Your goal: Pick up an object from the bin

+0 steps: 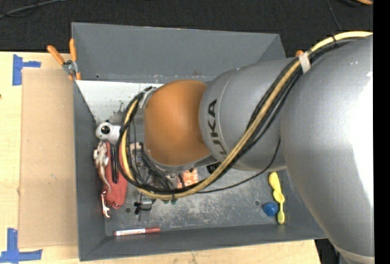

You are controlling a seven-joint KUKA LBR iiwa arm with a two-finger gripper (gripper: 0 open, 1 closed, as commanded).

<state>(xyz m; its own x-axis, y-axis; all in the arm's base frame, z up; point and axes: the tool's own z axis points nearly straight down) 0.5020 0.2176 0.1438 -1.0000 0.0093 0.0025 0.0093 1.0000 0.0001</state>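
Camera view: claw [152, 191] beneath orange cover [173, 119], state untellable, red heap [114, 189] just beside.

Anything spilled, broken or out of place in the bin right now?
Nothing stands out. The red pen, yellow piece, blue piece and red-and-white heap all lie loose inside the bin.

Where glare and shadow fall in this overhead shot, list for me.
Camera view: the grey metal bin's brightest patch sits on its floor at the upper left; camera view: soft sheen on the rounded orange wrist cover and the silver arm casing; camera view: shadow under the arm darkens the floor, while the yellow plastic piece and the thin red pen lie in even light.
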